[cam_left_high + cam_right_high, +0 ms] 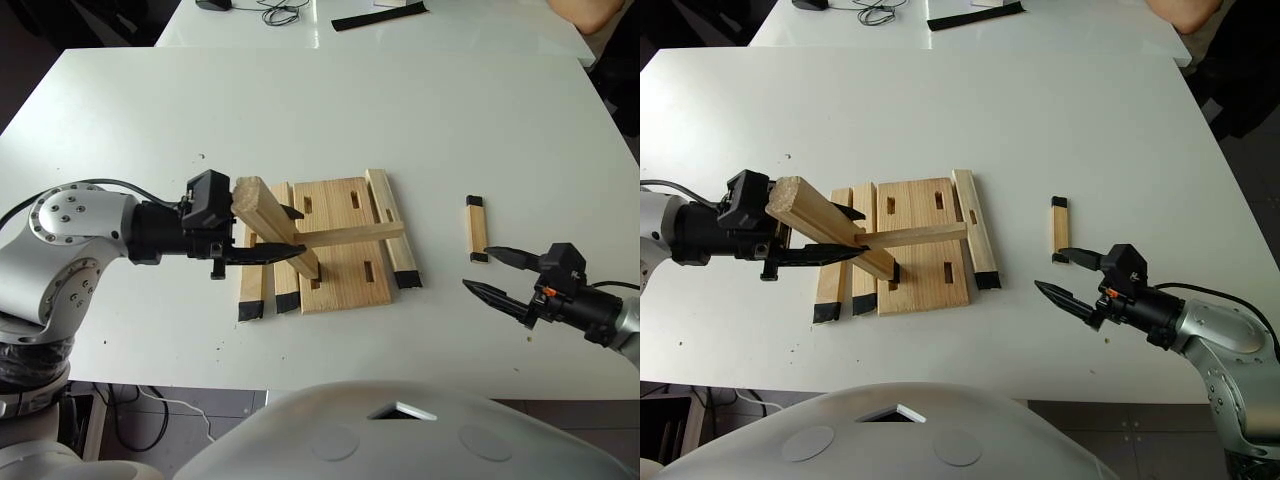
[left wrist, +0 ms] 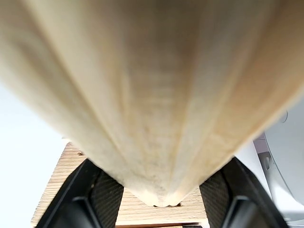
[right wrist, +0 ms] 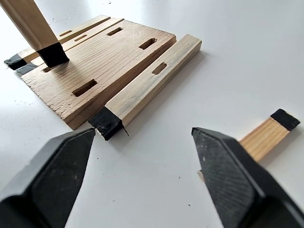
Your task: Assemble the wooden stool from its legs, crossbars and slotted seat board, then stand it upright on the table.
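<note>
Left gripper (image 1: 290,235): jaws closed on a wooden leg (image 1: 268,212), pads (image 2: 107,199) on its two sides. The leg is tilted, top end toward the robot's left and black-capped lower end down on the seat board (image 1: 345,200) by a slot. Cannot tell whether it has entered the slot.

A long crossbar (image 1: 360,235) runs from the held leg across the board. Joined or merely lying there, unclear.

Right gripper (image 1: 478,268): jaws wide apart, holding nothing, just above the table (image 1: 400,110), near a short black-tipped crossbar (image 1: 477,228).

Two loose legs (image 1: 287,290) lie against the board's left edge, and a third leg (image 1: 385,205) lies along its right edge.

Risks, as judged:
- Pressing the leg home at this tilt could jam it in the slot, or skid the cap across the wood.
- Nothing pins the board, so a sideways push would likely slide it and scatter the loose legs.
- If the long crossbar is only loosely seated, righting the leg may drop it out.
</note>
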